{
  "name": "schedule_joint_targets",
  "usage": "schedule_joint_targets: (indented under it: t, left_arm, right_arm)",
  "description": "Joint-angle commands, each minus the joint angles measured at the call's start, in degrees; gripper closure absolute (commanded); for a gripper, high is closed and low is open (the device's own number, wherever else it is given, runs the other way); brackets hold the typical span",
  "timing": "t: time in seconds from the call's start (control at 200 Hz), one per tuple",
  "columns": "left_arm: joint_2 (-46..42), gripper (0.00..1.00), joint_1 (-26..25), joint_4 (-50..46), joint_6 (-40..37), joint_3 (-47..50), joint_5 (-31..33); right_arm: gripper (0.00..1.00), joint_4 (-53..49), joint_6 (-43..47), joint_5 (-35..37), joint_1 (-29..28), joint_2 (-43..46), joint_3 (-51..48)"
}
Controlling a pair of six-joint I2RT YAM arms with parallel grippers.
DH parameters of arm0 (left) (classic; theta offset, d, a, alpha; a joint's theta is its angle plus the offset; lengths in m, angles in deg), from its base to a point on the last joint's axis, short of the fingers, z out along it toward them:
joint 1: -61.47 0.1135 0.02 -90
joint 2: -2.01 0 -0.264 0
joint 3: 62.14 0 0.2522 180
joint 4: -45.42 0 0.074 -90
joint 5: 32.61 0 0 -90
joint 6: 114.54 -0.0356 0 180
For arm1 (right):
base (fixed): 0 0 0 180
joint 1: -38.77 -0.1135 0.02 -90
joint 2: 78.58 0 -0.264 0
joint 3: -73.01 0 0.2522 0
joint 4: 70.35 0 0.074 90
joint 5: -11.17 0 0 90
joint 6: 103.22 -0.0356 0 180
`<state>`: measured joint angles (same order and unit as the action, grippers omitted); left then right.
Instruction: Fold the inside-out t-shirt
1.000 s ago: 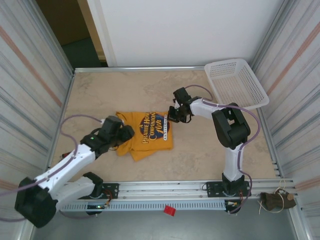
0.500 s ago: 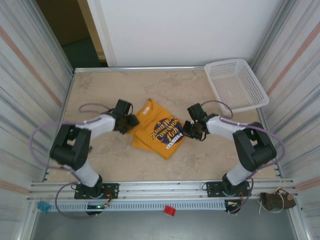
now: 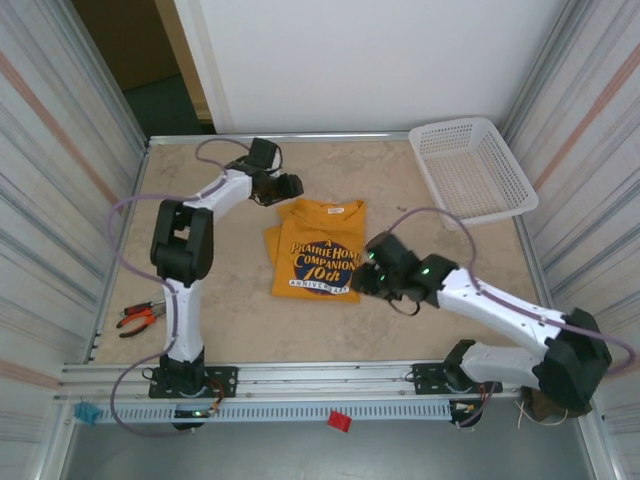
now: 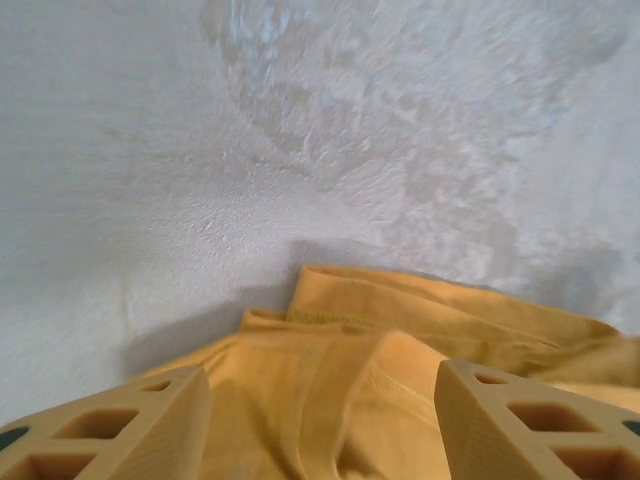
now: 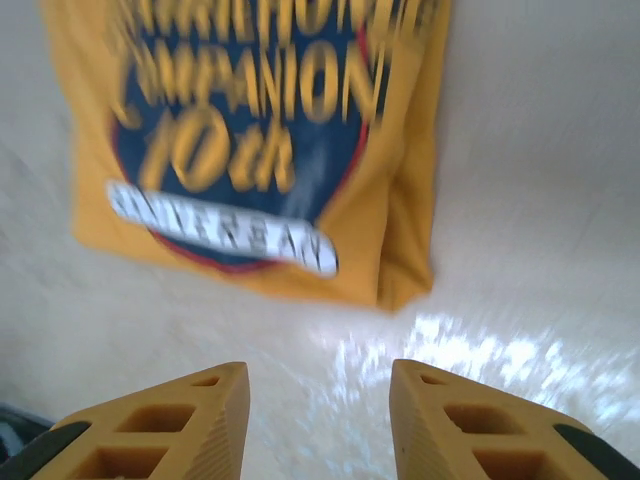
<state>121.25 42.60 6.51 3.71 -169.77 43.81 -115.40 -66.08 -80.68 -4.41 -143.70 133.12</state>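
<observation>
The inside-out t-shirt point(image 3: 318, 248) lies folded into a mustard rectangle mid-table, its dark printed lettering facing up and its collar at the far edge. My left gripper point(image 3: 291, 186) is at the shirt's far left corner. In the left wrist view that gripper point(image 4: 320, 405) is open, with rumpled yellow t-shirt cloth point(image 4: 400, 340) lying between its fingers. My right gripper point(image 3: 358, 281) hovers by the shirt's near right corner. In the right wrist view it point(image 5: 320, 400) is open over bare table, and the t-shirt's print point(image 5: 250, 130) lies just ahead of the fingertips.
A white mesh basket point(image 3: 470, 165) stands at the far right corner. Red-handled pliers point(image 3: 139, 318) lie near the left wall. The table's metal rail point(image 3: 330, 378) runs along the near edge.
The left arm swung from the shirt's left side to its far edge. The shirt turned to lie square. The right gripper opened and drew back toward the near right corner.
</observation>
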Motion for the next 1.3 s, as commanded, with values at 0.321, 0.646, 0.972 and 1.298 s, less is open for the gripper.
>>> schedule_joint_targets:
  t: [0.321,0.646,0.972,1.298]
  left_arm:
    - [-30.1,0.41,-12.1,14.1,9.9,41.7,-1.8]
    - [-28.3,0.43,-15.0,22.9,16.8,53.6,-0.5]
    - [-24.5,0.48,-15.0,22.0,19.8,57.2,-1.2]
    - [-27.2,0.49,-16.0,24.4,22.3,62.2,-2.6]
  right_arm:
    - [0.74,3.2,22.4,-16.0,18.0,-33.5,33.5]
    - [0.86,7.5,18.1,-23.9,11.7,-53.5,45.1]
    - [0.87,5.7,16.8,-22.0,15.8,-65.5,55.1]
    - [0.78,5.7,19.2,-24.2,18.6,-64.0,58.6]
